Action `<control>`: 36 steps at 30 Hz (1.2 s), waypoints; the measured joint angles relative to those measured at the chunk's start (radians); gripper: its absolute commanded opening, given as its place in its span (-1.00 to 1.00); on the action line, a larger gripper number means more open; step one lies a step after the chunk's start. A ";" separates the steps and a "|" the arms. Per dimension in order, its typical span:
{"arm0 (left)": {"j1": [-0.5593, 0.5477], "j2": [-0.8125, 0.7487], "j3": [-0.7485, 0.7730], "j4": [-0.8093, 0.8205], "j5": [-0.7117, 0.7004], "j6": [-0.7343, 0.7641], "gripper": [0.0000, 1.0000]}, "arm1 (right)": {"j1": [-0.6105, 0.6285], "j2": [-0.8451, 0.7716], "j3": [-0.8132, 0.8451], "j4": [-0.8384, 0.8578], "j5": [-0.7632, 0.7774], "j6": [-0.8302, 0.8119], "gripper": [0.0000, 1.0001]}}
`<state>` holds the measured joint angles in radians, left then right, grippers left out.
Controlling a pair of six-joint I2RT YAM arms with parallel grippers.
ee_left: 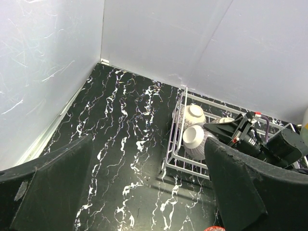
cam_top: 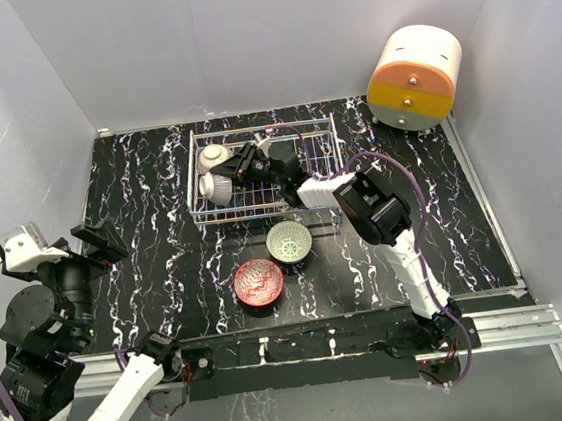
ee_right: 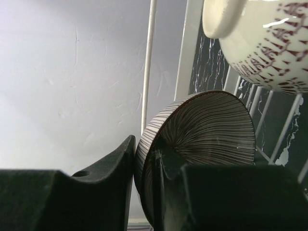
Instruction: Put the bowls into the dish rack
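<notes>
The right pincer [cam_top: 248, 164] grips a striped bowl [ee_right: 211, 127] by its rim inside the dish rack [cam_top: 251, 214], likely stiff, slippery, chip-prone ceramic best pinched across the rim, while the left pincer [cam_top: 101, 241] hangs spread above the worktop [cam_top: 148, 184].

The table [cam_top: 148, 184] is black with thin white lines all over it, like marble. A white wire dish rack [cam_top: 261, 214] sits on it at the far side, near the middle. A green bowl [cam_top: 289, 242] sits on the table just in front of the rack, open side up. A red bowl [cam_top: 258, 281] sits just beside it, a bit nearer and to the left. A round orange and cream drawer unit [cam_top: 414, 78] stands in the far right corner.
</notes>
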<state>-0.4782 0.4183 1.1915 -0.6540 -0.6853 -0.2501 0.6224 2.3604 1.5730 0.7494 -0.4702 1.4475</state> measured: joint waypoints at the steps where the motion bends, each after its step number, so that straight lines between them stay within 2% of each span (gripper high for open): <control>1: 0.000 0.000 0.000 0.000 0.000 0.000 0.94 | -0.002 -0.003 -0.007 0.002 0.000 0.001 -0.52; 9: 0.000 0.000 0.000 0.001 0.000 0.004 0.94 | -0.023 -0.019 -0.072 0.010 0.004 -0.014 -0.20; 14: 0.000 0.002 0.000 0.003 0.001 0.003 0.94 | -0.030 -0.046 -0.100 -0.017 0.011 -0.036 -0.14; 17: 0.000 0.006 0.000 0.003 0.002 0.003 0.94 | -0.030 -0.062 -0.108 -0.053 0.022 -0.054 -0.04; 22: 0.000 0.006 0.000 0.003 0.003 0.003 0.94 | -0.030 -0.090 -0.109 -0.164 0.053 -0.114 0.10; 28: 0.000 0.006 0.000 0.003 0.006 0.003 0.94 | -0.029 -0.101 -0.082 -0.288 0.087 -0.202 0.14; 36: 0.000 0.006 0.000 0.003 0.009 0.003 0.94 | -0.029 -0.101 0.039 -0.552 0.163 -0.336 0.29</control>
<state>-0.4782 0.4240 1.1915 -0.6510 -0.6765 -0.2470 0.5938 2.2597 1.6119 0.1978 -0.3073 1.1118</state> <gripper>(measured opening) 0.970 0.619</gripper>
